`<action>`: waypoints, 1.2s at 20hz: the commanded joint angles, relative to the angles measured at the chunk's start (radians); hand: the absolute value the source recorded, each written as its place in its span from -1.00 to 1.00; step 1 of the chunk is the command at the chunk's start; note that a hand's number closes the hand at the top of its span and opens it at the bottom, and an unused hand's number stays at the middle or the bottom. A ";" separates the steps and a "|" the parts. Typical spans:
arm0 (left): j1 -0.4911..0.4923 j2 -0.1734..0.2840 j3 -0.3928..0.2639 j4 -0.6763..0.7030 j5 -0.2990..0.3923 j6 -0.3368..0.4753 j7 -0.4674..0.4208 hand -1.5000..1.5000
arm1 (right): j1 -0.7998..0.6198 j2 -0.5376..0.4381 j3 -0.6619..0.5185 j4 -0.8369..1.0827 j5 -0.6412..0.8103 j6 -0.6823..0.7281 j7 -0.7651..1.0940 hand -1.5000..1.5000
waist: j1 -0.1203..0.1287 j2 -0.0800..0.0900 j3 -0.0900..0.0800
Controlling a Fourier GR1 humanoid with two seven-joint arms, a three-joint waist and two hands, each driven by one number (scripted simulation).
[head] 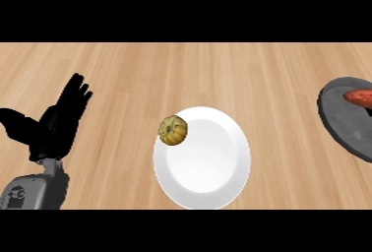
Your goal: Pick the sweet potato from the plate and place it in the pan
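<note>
Head view, looking steeply down on a pale wooden surface [218,74] whose grain runs away from the viewer. A white plate [207,172] lies near the middle, toward the lower edge. On its upper left rim sits a small round, ribbed, yellow-brown item [173,130], partly overhanging the plate's edge.

At the right border a dark grey pan [341,123] is cut off by the frame. Inside it, near the upper part, lies the reddish-orange sweet potato [360,97], also partly cut off. The sweet potato is thus in the pan and well apart from the plate.

The left hand [54,125] shows at the left side, above its grey forearm [33,192], which enters from the lower left corner. Its fingers [75,93] are straight and point upward, with the thumb spread out to the left; they hold nothing and touch neither the plate nor the round item. Of the right hand only a small black bit appears in this view, at the right border just under the sweet potato.
</note>
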 commanded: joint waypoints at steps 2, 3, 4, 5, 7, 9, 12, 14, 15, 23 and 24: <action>-0.003 0.009 -0.005 -0.070 0.004 0.008 0.074 0.00 | -0.079 0.039 -0.022 0.188 0.012 -0.010 0.139 -1.00 | 0.007 -0.003 0.000; 0.029 -0.008 -0.014 -0.037 0.002 -0.009 0.006 0.00 | -0.027 -0.006 -0.047 0.267 0.003 -0.026 0.032 -1.00 | 0.010 0.005 0.002; -0.008 0.007 -0.003 -0.028 -0.010 0.009 0.045 0.00 | -0.100 0.021 -0.004 0.285 0.032 0.016 0.088 -1.00 | 0.007 0.002 0.001; -0.020 0.021 0.014 -0.025 0.005 -0.002 0.050 0.00 | -0.142 0.008 -0.017 0.320 0.020 0.036 0.092 -1.00 | 0.006 0.001 0.000; -0.007 0.000 0.013 0.050 0.010 -0.028 -0.041 0.00 | -0.117 -0.012 -0.025 0.385 0.016 0.027 -0.024 -1.00 | 0.002 0.005 0.001; 0.005 -0.024 -0.006 0.025 -0.013 0.002 -0.041 0.00 | -0.122 -0.044 -0.052 0.434 -0.005 0.041 -0.067 -1.00 | 0.003 0.003 0.001; -0.012 0.024 0.021 -0.010 0.010 -0.020 0.019 0.00 | -0.117 -0.023 -0.122 0.435 -0.087 0.039 -0.158 -1.00 | 0.003 0.003 0.003; 0.012 0.006 0.018 -0.013 0.002 -0.009 -0.010 0.00 | -0.126 -0.073 -0.188 0.437 -0.160 0.123 -0.187 -1.00 | -0.006 -0.001 0.002; 0.011 -0.008 0.002 -0.011 -0.011 0.003 -0.003 0.00 | -0.159 -0.102 -0.214 0.440 -0.190 0.181 -0.158 -1.00 | -0.011 -0.003 0.001; 0.044 -0.034 -0.011 -0.019 -0.028 0.020 -0.031 0.00 | -0.049 -0.281 -0.374 0.550 -0.358 0.501 -0.255 -1.00 | -0.023 0.000 0.004; 0.019 -0.002 0.024 0.012 0.003 -0.006 -0.012 0.00 | -0.021 -0.276 -0.382 0.559 -0.370 0.535 -0.290 -1.00 | -0.024 0.002 0.004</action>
